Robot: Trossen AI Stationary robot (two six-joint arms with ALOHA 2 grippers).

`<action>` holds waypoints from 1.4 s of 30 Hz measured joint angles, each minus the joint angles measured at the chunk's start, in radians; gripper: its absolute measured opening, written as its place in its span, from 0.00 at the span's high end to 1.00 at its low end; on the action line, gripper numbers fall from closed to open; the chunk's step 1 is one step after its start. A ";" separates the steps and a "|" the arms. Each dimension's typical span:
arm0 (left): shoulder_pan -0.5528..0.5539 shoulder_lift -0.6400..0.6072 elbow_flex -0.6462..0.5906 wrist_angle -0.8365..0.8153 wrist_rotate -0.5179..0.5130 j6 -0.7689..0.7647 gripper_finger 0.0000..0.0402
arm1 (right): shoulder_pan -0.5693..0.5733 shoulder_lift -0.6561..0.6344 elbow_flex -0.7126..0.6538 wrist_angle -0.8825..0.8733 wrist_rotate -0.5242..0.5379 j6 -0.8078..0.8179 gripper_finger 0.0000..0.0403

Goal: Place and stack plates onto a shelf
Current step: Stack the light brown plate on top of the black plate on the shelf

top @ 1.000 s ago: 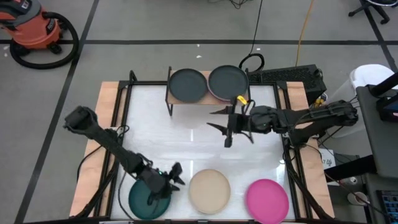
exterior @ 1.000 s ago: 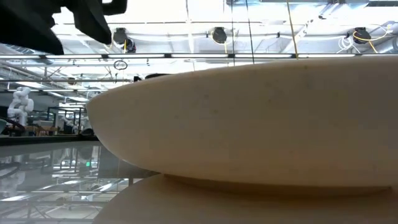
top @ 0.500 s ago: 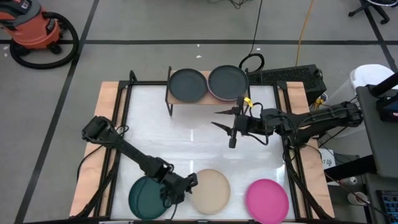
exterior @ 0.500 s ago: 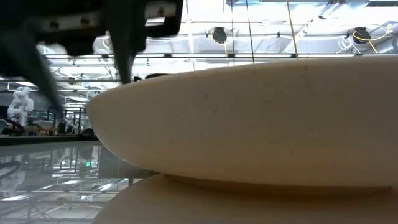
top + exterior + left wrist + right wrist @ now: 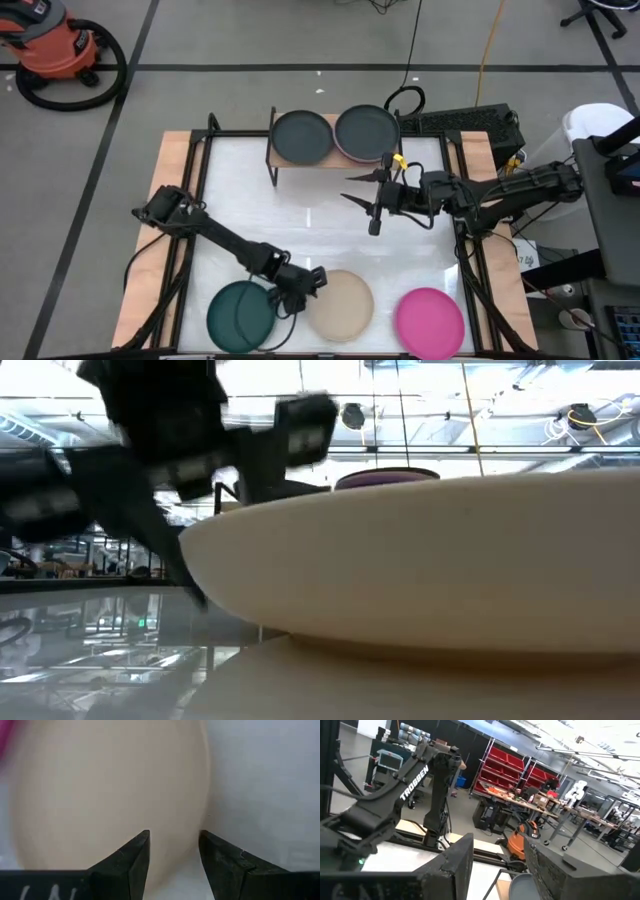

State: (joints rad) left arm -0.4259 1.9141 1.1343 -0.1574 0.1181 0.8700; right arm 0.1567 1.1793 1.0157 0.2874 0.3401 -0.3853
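My left gripper (image 5: 308, 283) is open, low at the left rim of the beige plate (image 5: 340, 306). In the left wrist view its fingers (image 5: 173, 840) stand on either side of that rim. A dark teal plate (image 5: 240, 315) and a magenta plate (image 5: 430, 322) lie flat along the near edge. On the shelf (image 5: 271, 150) sit a dark grey plate (image 5: 300, 136) and another dark plate (image 5: 367, 128) on top of a purple one. My right gripper (image 5: 347, 190) hangs open above the table's middle, in front of the shelf. My left gripper has one finger (image 5: 135, 855) over the beige plate's inside and the other (image 5: 220, 860) outside, above the white table, with the left rim (image 5: 200, 820) between them. It comes in slanting from the table's left. Whether a finger touches the rim, I cannot tell.
The white tabletop (image 5: 300, 220) lies bare between the shelf and the near row of plates. Black frame rails (image 5: 200, 200) and wooden side strips (image 5: 170, 180) run along the table's sides. In the low view the beige plate (image 5: 420, 570) fills most of the picture.
My left gripper has swept from above the teal plate toward the table's right, ending at the beige plate's left rim. The beige plate has shifted a little to the right in the low view, uncovering the purple plate behind it.
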 joint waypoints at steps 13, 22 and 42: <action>0.017 -0.015 -0.003 -0.011 -0.208 0.068 0.97 | 0.000 0.000 0.000 0.003 0.001 -0.002 0.61; 0.051 -0.364 -0.003 -0.258 -0.506 0.054 0.97 | 0.015 -0.050 0.000 0.008 0.000 0.004 0.61; 0.817 -0.632 -0.002 -0.351 -0.199 0.194 0.94 | 0.042 -0.091 0.001 0.004 -0.001 0.006 0.61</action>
State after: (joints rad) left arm 0.3915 1.2819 1.1320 -0.5087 -0.0806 1.0639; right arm 0.1986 1.0885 1.0164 0.2910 0.3393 -0.3794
